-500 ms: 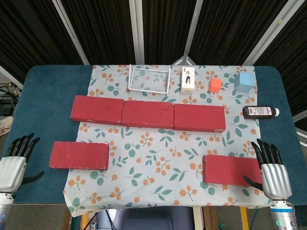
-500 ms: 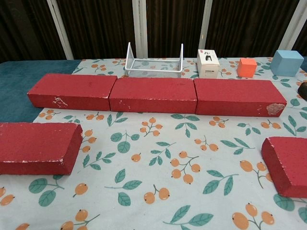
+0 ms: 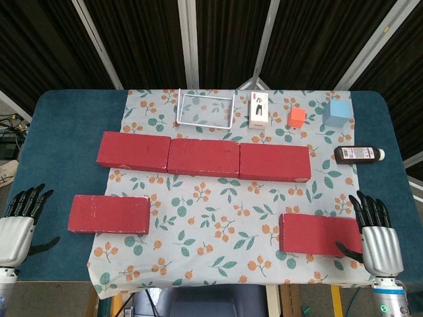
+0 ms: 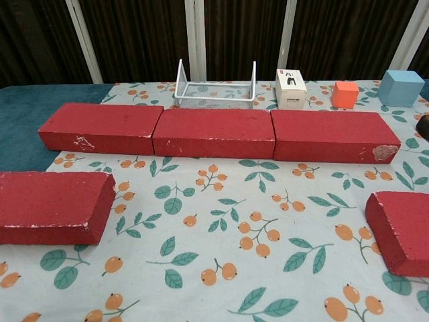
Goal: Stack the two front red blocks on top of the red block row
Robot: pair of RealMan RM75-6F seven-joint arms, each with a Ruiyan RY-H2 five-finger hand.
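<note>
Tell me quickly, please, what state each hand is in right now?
Left hand: open, fingers apart, holding nothing.
Right hand: open, fingers apart, beside the front right red block, not gripping it.

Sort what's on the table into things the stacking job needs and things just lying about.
Job: front left red block, front right red block, red block row.

Lying about: wire rack, white box, orange cube, blue cube, brown bottle.

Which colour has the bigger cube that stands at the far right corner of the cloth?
The bigger cube is light blue, best seen in the chest view.
</note>
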